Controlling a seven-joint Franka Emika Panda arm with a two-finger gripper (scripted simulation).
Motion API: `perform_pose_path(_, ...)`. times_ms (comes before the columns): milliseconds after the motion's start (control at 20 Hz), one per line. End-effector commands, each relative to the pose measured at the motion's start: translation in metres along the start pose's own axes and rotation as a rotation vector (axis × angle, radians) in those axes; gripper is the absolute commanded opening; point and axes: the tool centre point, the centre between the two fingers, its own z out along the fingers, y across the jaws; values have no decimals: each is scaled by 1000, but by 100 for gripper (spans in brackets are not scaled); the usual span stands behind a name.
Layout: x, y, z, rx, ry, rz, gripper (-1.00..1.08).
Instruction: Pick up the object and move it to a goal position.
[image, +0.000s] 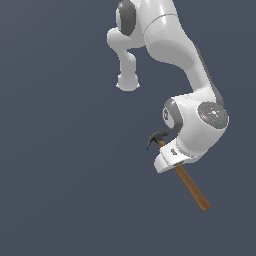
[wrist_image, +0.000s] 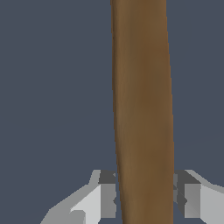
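The object is a small claw hammer with a brown wooden handle (image: 192, 187) and a dark curved head (image: 158, 136). In the exterior view it lies slantwise under the white hand of my arm, head toward the arm's base. My gripper (image: 170, 156) sits over the handle just behind the head, and the hand hides its fingers there. In the wrist view the handle (wrist_image: 142, 96) runs straight between the two grey fingers (wrist_image: 107, 192), whose pads press against both its sides. My gripper (wrist_image: 144, 194) is shut on the hammer. No goal marker shows.
A plain dark blue-grey surface fills both views. The arm's white links (image: 165, 40) rise behind the hammer toward the top of the exterior view.
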Motion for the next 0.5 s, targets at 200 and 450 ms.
perform_pose_path(200,25,-4,-13,-1,3,1,-100)
perform_pose_path(450,39,-6,-19,-1,3,1,-100)
